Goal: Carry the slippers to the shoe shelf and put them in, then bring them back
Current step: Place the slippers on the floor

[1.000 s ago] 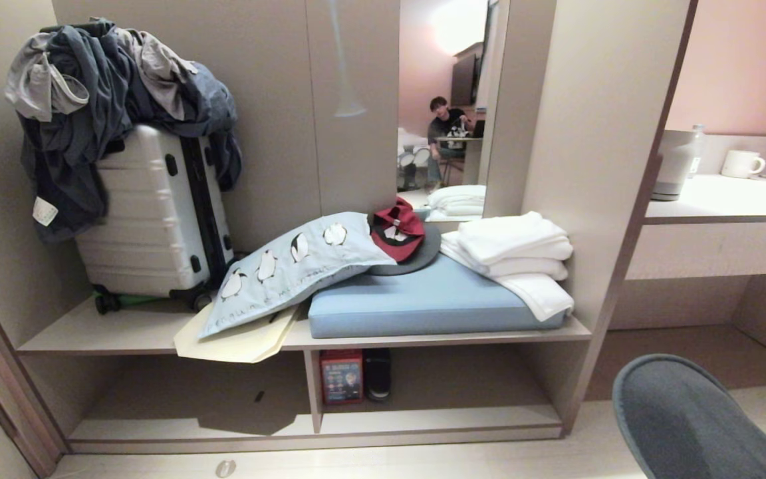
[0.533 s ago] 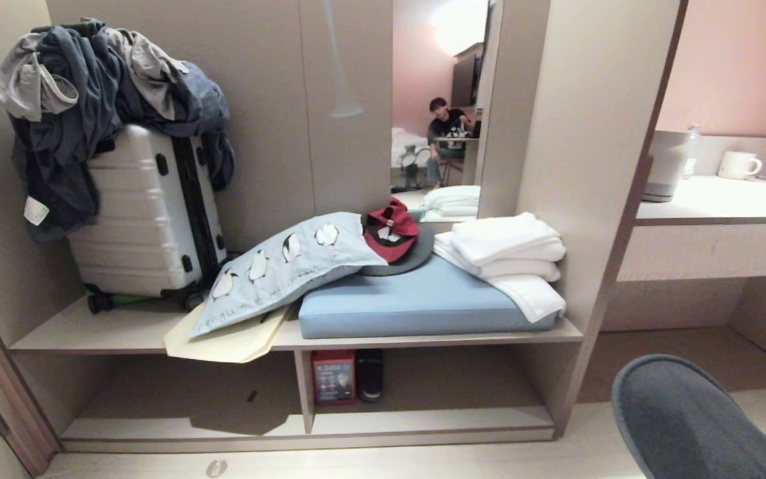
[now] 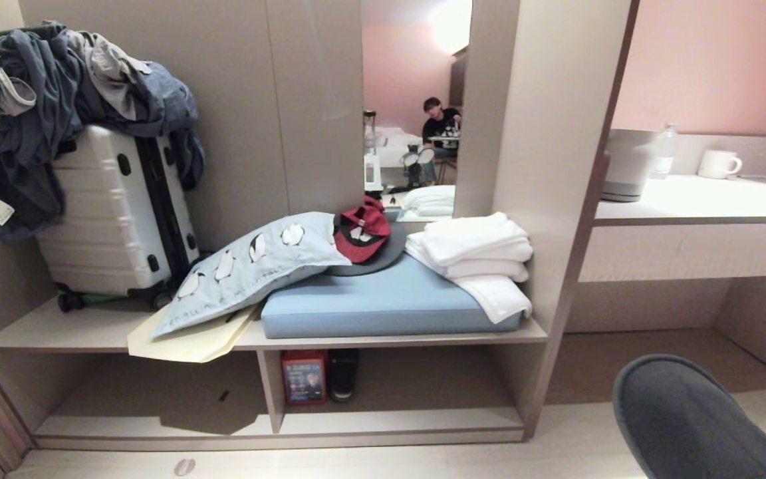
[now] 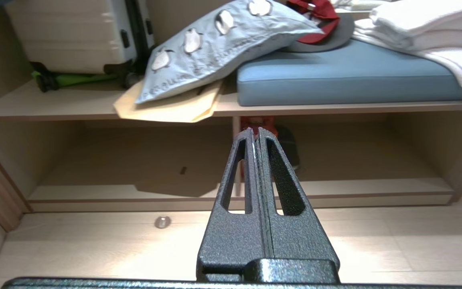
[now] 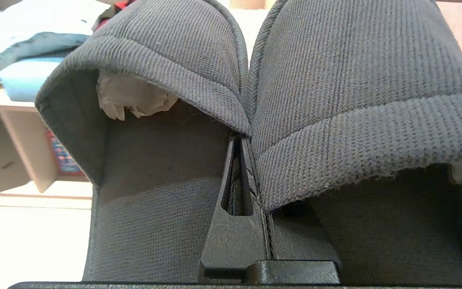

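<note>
**Inspector:** Start at the left of the head view.

**Assistant:** A ribbed white hard-shell suitcase [image 3: 114, 213] stands upright on the upper board, with a heap of dark blue and grey clothes [image 3: 57, 100] draped over its top. Just beside it, a pale blue pillow printed with penguins [image 3: 250, 266] leans onto a flat light blue cushion [image 3: 383, 303], with a cream paper envelope [image 3: 187, 339] under its lower corner.

**Inspector:** And the middle?

**Assistant:** A red cap [image 3: 360, 236] lies on a grey round pad at the back of the cushion; folded white towels [image 3: 473, 256] are stacked at its right end. Below is the low light wood-grain shoe shelf [image 3: 276, 429], split by a vertical divider. A small red box [image 3: 303, 377] and a lone black shoe [image 3: 343, 374] stand just right of the divider.

**Inspector:** Left gripper?

**Assistant:** The left gripper [image 4: 255, 134] points steeply down in front of the shelf, fingers pressed together, holding nothing.

**Inspector:** The task items?

**Assistant:** The dark grey soft fabric slippers [image 5: 251, 80] sit side by side, in the air, at the lower right of the head view, well apart from the shelf. The right gripper [image 5: 241, 140] pinches their adjoining inner edges between its closed fingers. White paper stuffing shows in one toe.

**Inspector:** Far right?

**Assistant:** A white mug [image 3: 717, 163] on a pale counter.
</note>
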Robot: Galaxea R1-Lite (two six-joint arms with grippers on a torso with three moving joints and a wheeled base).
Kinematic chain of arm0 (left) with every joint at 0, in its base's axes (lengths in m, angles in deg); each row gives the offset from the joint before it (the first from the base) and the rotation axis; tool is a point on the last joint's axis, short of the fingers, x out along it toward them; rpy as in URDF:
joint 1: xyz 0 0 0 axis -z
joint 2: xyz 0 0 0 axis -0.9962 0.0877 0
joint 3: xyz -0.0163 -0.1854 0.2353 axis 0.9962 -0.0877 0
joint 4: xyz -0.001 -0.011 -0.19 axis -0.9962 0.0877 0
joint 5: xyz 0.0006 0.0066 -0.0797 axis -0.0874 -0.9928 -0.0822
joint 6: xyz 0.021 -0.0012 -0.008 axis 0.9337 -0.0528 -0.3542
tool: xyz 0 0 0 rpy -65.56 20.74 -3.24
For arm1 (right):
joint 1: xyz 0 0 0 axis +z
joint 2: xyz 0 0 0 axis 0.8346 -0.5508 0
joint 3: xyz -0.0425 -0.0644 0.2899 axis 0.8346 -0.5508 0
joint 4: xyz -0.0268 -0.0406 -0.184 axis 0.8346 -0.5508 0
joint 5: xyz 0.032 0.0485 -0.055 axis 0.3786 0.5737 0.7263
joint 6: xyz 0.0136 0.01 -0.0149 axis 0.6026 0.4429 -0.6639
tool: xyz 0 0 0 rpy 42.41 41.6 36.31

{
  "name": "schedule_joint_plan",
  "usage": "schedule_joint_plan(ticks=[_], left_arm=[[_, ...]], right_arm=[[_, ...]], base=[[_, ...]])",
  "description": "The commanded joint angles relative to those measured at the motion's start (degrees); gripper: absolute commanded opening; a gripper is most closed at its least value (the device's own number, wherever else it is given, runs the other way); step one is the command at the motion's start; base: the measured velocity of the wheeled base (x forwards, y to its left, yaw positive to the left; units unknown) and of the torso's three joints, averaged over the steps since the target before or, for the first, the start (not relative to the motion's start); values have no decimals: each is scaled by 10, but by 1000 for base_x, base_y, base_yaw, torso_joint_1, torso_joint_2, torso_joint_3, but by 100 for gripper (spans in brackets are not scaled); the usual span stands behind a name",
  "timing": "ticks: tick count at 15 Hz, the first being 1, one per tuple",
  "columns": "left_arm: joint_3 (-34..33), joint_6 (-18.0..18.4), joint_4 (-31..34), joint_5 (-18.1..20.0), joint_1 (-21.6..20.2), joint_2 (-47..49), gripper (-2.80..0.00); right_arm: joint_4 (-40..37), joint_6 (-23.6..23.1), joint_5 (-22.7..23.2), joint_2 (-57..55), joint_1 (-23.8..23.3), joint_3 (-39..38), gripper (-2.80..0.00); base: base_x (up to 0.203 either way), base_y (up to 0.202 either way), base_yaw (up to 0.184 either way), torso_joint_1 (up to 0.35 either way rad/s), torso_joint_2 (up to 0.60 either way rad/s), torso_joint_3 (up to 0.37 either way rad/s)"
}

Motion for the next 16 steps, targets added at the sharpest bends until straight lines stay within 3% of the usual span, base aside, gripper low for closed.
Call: schedule_joint_plan(ticks=[1, 16], left_arm=[[0, 0, 0, 0, 0, 1, -280], [0, 0, 0, 0, 0, 1, -280]], right_arm=[[0, 0, 0, -1, 0, 0, -280], [0, 0, 0, -1, 1, 0, -280]], base=[[0, -204, 1, 0, -2, -1], [0, -198, 3, 2, 3, 2]])
